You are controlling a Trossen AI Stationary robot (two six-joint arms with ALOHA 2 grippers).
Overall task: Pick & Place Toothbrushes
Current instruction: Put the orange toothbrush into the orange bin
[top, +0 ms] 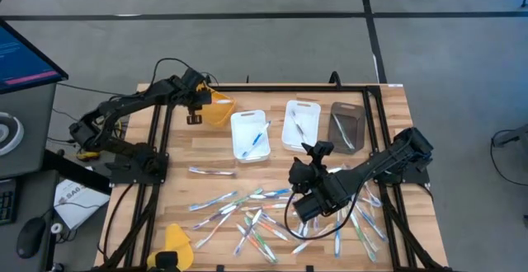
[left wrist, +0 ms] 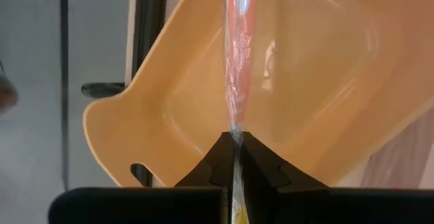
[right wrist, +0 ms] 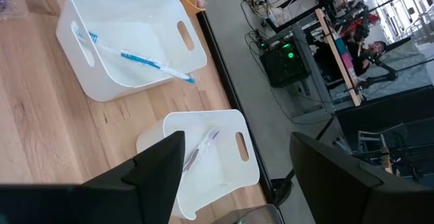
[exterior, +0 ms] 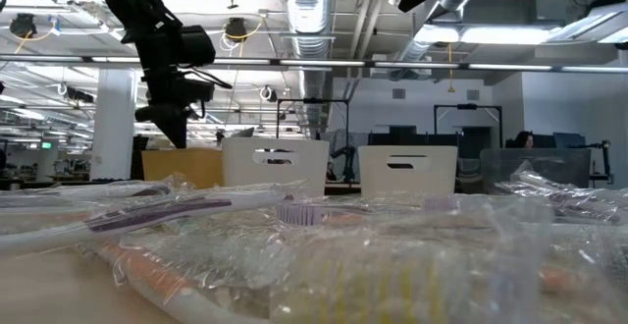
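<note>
My left gripper (left wrist: pixel 234 141) hangs over the yellow tray (left wrist: pixel 319 81) at the table's far left and is shut on an orange toothbrush (left wrist: pixel 237 54) in a clear wrapper. In the high view this gripper (top: pixel 196 107) sits by the tray's left rim. My right gripper (top: pixel 299 173) stands open above the table's middle, and nothing is between its fingers (right wrist: pixel 163 163). Many wrapped toothbrushes (top: pixel 264 218) lie scattered on the near half of the table. A blue one (right wrist: pixel 152 64) lies in a white tray (top: pixel 250 134), and a grey one (right wrist: pixel 200 149) lies in the second white tray (top: pixel 301 125). My left gripper pinches the wrapped orange toothbrush between its two fingertips, at a stretch of the handle (left wrist: pixel 235 125). The brush runs along the fingers and sticks out past them, over the yellow tray's hollow. The fingers slant steeply down. Its far end is out of frame.
A dark tray (top: pixel 346 126) with a toothbrush stands right of the two white trays. One toothbrush (top: pixel 212 171) lies apart, behind the left part of the pile. A yellow object (top: pixel 177 243) sits at the near left edge. Black frame rails (top: pixel 161 140) run along both sides of the table.
</note>
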